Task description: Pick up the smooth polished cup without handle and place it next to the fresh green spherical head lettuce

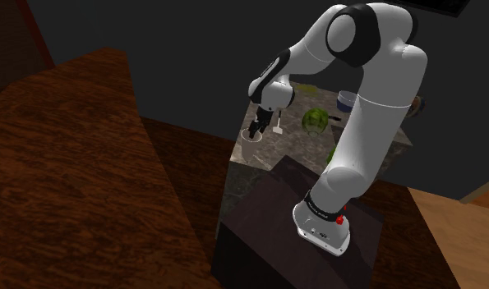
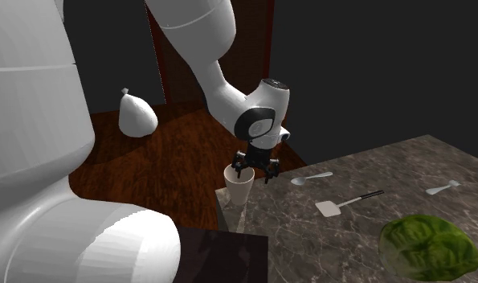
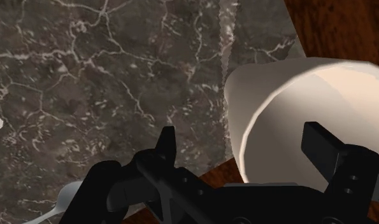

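Cream-white and handleless, the cup (image 2: 239, 189) stands upright at the very corner of the dark, white-veined stone worktop (image 2: 365, 173), well apart from the lettuce (image 2: 428, 245), with a white spatula (image 2: 333, 207) lying roughly between lettuce and cup. From where I stand the gripper (image 2: 254, 173) hangs right over the cup's mouth, its fingers (image 3: 165, 145) spread apart and clasping nothing. Looking along the hand, one finger sits over the bare stone outside the cup's wall and the other over its hollow, so the rim runs between them. Whether either finger touches the rim I cannot tell. The cup looks empty, thin-walled and stiff, and widens a little toward the top. I would judge it light, unyielding under a squeeze, smooth enough to slip, and perhaps breakable, though its material does not show plainly. The natural hold seems to be a pinch on that one wall, fingers lowered far enough past the rim for the pads to bear on flat surface, not on the lip. Held by one side it may hang a little crooked, so a firm, even squeeze would suit. Standing so near the worktop's edge, farthest from the lettuce, it could be knocked over the side by a careless sideways nudge.
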{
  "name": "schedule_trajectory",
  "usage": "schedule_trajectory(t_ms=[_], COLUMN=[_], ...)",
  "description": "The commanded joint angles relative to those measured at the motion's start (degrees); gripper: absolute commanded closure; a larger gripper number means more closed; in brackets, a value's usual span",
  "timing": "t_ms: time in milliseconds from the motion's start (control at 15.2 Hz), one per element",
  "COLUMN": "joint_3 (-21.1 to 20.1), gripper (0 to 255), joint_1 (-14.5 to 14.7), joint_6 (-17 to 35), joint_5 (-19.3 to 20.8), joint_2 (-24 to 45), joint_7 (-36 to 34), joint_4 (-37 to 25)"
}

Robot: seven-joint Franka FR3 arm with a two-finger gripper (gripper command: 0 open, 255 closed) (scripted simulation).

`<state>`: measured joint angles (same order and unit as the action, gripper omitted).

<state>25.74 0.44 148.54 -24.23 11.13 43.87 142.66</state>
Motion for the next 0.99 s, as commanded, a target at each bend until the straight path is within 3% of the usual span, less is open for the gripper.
schedule_trajectory(t_ms=[0,594,924], joint_3=[0.0,0.0,1.8], gripper=[255,255,255], joint_1=[0.0,0.0,1.0], joint_6=[0.0,0.0,-3.0], joint_5=[0.0,0.0,5.2], joint_2=[0.0,0.0,-4.3], joint_7=[0.0,0.0,-4.0], joint_4=[0.0,0.0,0.3])
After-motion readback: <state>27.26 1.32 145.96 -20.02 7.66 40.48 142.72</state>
